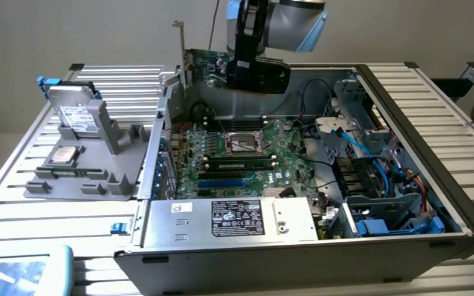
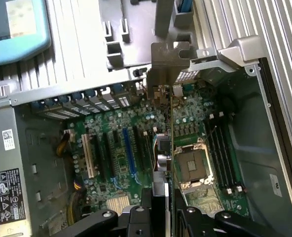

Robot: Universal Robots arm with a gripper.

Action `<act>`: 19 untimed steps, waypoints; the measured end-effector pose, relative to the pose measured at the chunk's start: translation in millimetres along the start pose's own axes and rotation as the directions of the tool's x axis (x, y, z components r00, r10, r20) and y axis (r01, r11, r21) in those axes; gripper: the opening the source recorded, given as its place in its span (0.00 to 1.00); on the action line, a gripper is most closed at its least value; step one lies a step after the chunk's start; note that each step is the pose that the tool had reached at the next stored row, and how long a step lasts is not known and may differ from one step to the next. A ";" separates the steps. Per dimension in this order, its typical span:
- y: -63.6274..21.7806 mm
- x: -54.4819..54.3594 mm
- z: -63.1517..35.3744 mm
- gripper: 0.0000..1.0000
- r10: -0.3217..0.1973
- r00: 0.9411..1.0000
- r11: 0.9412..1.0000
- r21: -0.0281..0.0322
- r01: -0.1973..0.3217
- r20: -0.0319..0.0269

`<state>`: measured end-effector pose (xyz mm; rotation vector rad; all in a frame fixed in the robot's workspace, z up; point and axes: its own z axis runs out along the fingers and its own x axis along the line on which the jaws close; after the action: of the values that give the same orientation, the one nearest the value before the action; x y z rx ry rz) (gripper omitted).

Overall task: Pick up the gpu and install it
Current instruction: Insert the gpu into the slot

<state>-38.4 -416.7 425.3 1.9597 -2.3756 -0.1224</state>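
My gripper hangs over the far end of the open computer case, shut on the gpu. The gpu is held upright, with its green circuit board facing the exterior camera and its silver end bracket sticking up at the exterior view's left. In the wrist view the gpu appears edge-on between my black fingers, its bracket near the case's rear wall. It is above the motherboard, over the strip between the expansion slots and the CPU socket, not touching them.
A silver power supply fills the case's near end, and drive cages with blue cables line the exterior view's right. A grey holder with a hard drive stands outside on the slatted table. A blue-edged pendant lies at the near corner.
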 end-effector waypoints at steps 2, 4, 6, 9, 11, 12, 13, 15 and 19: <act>-0.1 0.0 0.6 0.27 -0.037 0.999 0.999 0.006 0.037 -0.003; -0.1 0.0 1.2 0.27 -0.074 0.997 0.997 0.013 0.074 -0.005; -0.1 0.0 1.6 0.27 -0.107 0.994 0.994 0.019 0.107 -0.008; -0.2 0.0 1.6 0.27 -0.121 0.993 0.992 0.021 0.121 -0.009; -0.2 0.0 1.7 0.27 -0.121 0.993 0.992 0.021 0.121 -0.009; -0.2 0.0 1.7 0.27 -0.121 0.993 0.992 0.021 0.121 -0.009; -0.2 0.0 1.7 0.27 -0.121 0.993 0.992 0.021 0.121 -0.009; -0.2 0.0 2.1 0.27 -0.121 0.993 0.992 0.021 0.121 -0.011; -0.1 -0.2 4.3 0.27 -0.130 0.991 0.991 0.022 0.130 -0.019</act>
<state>-38.7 -416.4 421.0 2.1167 -2.2475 -0.0843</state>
